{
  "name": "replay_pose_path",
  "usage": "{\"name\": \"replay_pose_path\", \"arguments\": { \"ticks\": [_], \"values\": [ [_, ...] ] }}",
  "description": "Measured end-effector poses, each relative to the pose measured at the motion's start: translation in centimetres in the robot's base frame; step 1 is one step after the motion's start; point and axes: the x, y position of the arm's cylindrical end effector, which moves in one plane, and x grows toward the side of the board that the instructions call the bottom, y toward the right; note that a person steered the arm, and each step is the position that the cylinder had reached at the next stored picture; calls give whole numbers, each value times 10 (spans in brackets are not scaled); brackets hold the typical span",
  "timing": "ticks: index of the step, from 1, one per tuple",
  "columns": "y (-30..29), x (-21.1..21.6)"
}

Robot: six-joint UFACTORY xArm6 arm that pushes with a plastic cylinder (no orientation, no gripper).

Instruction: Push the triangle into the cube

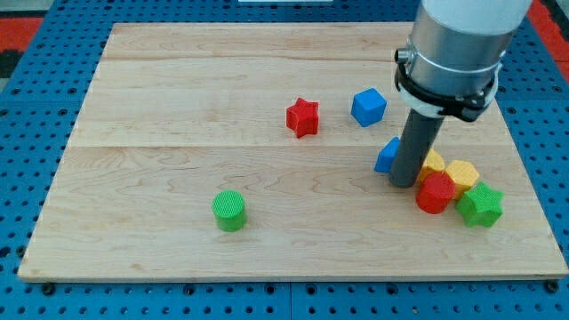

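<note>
The blue triangle (387,156) lies right of the board's middle, partly hidden behind my rod. My tip (404,184) rests on the board at the triangle's lower right side, touching it. The blue cube (368,107) sits above and slightly left of the triangle, a short gap away, with nothing between them.
A red star (302,116) lies left of the cube. A yellow heart (433,164), a yellow block (462,175), a red block (435,193) and a green star (480,205) cluster right of my tip. A green cylinder (229,211) sits at the lower left.
</note>
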Motion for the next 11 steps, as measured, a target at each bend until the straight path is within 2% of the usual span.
{"name": "replay_pose_path", "arguments": {
  "ticks": [2,4,5,6,7,8,10,11],
  "values": [
    [-11,-39],
    [-53,-77],
    [-65,-41],
    [-65,39],
    [-34,96],
    [26,125],
    [169,124],
    [193,108]
  ]
}}
